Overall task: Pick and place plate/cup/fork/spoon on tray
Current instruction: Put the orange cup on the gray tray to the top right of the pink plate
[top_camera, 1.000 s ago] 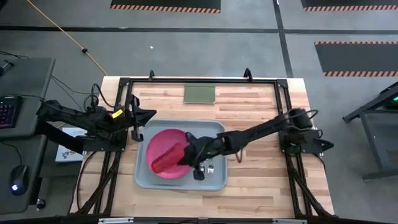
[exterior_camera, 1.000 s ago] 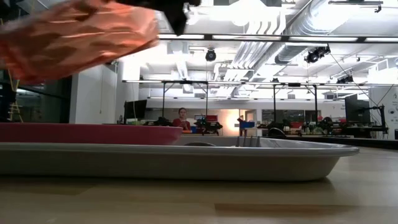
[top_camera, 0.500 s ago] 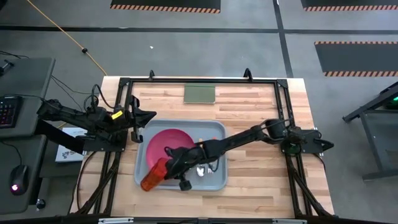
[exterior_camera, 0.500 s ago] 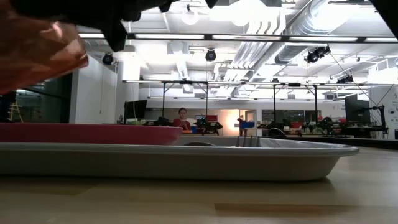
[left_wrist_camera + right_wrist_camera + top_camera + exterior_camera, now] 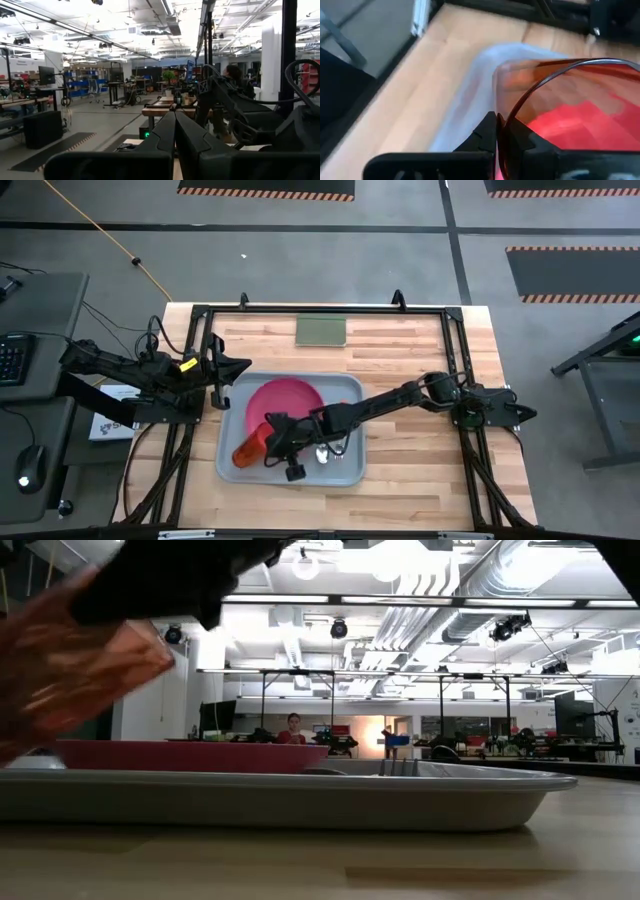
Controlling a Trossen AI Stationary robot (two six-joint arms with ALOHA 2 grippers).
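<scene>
While the left tool (image 5: 240,364) waits pressed shut at the tabletop's (image 5: 420,340) left edge, the right tool (image 5: 268,442) is clamped on the rim of the cup (image 5: 248,450), holding it tilted above the tray's (image 5: 345,390) near-left part, just beside the plate (image 5: 285,398). Fork tines (image 5: 397,767) show above the tray's rim.

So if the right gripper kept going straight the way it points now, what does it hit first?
The right gripper, shut on the cup, points toward the tray's left front corner. Probably the cup would meet the tray floor or rim there first; its height is unclear.
</scene>
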